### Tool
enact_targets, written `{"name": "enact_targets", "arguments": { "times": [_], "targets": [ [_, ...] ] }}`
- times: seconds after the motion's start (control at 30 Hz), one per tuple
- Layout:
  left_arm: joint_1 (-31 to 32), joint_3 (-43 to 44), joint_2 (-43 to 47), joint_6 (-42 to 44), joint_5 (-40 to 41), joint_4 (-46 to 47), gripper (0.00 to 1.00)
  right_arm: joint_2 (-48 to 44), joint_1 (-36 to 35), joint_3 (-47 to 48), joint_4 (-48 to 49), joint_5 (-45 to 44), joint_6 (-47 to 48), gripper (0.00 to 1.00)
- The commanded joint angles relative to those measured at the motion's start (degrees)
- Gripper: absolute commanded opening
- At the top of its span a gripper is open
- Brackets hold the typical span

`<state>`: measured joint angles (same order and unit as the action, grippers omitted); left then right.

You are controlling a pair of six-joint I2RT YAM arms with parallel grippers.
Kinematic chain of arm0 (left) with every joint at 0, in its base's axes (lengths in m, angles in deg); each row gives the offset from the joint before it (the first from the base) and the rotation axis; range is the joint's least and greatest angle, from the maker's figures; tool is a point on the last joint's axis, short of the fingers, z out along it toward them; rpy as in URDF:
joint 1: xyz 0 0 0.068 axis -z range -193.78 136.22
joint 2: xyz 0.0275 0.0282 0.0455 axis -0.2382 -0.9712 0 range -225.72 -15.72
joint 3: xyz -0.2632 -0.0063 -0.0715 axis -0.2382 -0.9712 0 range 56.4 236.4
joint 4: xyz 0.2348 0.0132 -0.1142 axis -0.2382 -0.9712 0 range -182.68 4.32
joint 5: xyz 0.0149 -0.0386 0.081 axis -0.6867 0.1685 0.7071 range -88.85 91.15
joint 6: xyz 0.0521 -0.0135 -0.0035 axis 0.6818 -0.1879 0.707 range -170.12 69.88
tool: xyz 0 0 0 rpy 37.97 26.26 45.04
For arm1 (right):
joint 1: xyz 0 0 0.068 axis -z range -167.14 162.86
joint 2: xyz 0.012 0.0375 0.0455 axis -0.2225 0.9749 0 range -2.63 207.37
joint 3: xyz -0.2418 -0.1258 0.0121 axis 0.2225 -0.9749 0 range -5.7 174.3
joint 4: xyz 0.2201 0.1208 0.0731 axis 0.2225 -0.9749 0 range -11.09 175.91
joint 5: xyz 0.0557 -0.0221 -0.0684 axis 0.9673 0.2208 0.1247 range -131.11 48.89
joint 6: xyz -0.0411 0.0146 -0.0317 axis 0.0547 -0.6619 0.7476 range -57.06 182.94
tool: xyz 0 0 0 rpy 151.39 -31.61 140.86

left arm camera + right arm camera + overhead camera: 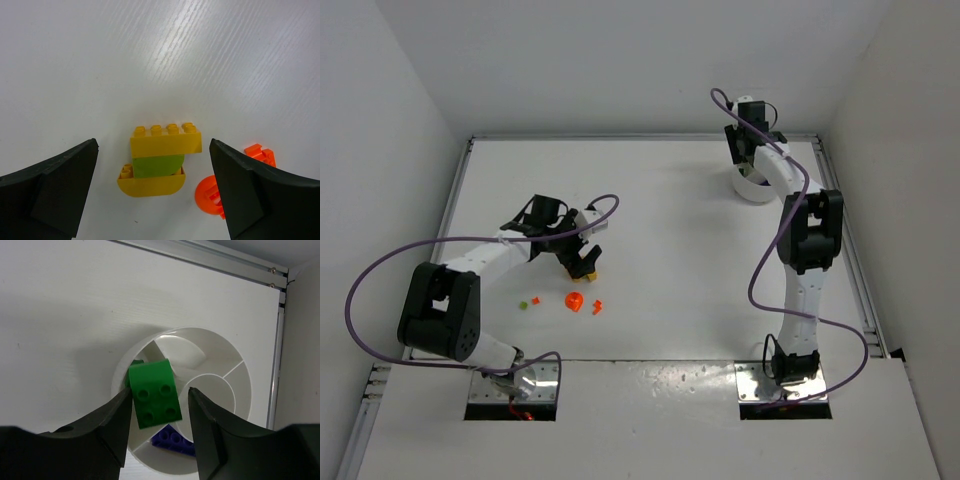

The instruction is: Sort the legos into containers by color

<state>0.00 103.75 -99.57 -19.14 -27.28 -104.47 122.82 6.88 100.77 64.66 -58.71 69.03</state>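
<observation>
Two jobs run at once, and the right one looks nearer to finishing. The right tool (160,390) is letting go of a green brick (154,392) above the dish (215,347) over its 9 o'clock section. Another green piece (136,361) lies in that section, and a dark blue brick (172,439) sits in the 6 o'clock one. To do this well, I judge the green brick should go low over the green section as the jaws part, so it cannot tumble in with the blue. That arm is stretched far out toward 1 o'clock of the desk (670,220), wrist bent down. The left tool (153,150) is released, its fingers straddling a yellow-and-green stack (157,160) without touching it. The stack rests on the desk toward 9 o'clock, the left elbow is folded, and orange bits (207,196) lie at the stack's 4 o'clock.
</observation>
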Motion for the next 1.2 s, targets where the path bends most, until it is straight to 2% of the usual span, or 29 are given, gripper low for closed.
{"name": "enact_targets", "arguments": {
  "times": [0.0,0.13,0.33,0.47,0.63,0.67,0.77,0.87,0.97,1.0,1.07,1.17],
  "targets": [
    [-0.60,-0.07,0.71,-0.40,-1.55,0.94,1.00,-1.87,0.09,1.10,2.18,-1.55,0.24,0.49],
    [-0.60,-0.60,1.24,-1.45,-1.02,1.47,1.00,-2.48,0.09,1.10,2.18,-1.55,0.24,0.53],
    [-0.60,-0.60,2.99,-3.81,-1.02,2.00,1.00,-4.94,0.09,0.57,1.05,0.81,-0.90,0.53],
    [-3.93,1.33,7.98,-6.45,-2.42,-0.62,1.00,-9.06,0.09,-0.47,-1.94,4.76,-2.22,0.53],
    [-9.99,3.01,14.94,-7.68,-1.90,-7.92,1.00,-18.21,-1.66,-8.11,-4.49,18.02,-4.76,0.51],
    [-12.79,3.53,16.08,-6.65,-1.90,-9.59,1.00,-19.61,-1.67,-10.65,-5.28,20.57,-5.64,0.51],
    [-16.93,3.54,19.16,-5.32,-0.06,-17.32,1.00,-23.05,-2.20,-14.70,-6.77,27.52,-8.37,0.51],
    [-25.26,4.85,19.17,0.72,0.48,-28.03,1.00,-24.72,-3.33,-18.57,-8.53,33.24,-9.60,0.51],
    [-30.73,4.85,18.64,10.30,1.27,-36.74,1.00,-24.73,-4.39,-22.00,-10.03,36.14,-10.91,0.49],
    [-34.31,3.64,18.64,16.76,1.27,-39.98,1.00,-25.25,-4.39,-22.97,-10.03,36.67,-10.92,0.49],
    [-37.67,1.53,19.34,22.95,3.72,-41.68,1.00,-25.25,-5.79,-26.05,-10.03,37.21,-10.92,0.47],
    [-39.44,0.46,19.34,26.92,5.05,-42.91,1.00,-25.78,-6.85,-30.09,-8.54,37.90,-10.92,0.46]
  ]
}}
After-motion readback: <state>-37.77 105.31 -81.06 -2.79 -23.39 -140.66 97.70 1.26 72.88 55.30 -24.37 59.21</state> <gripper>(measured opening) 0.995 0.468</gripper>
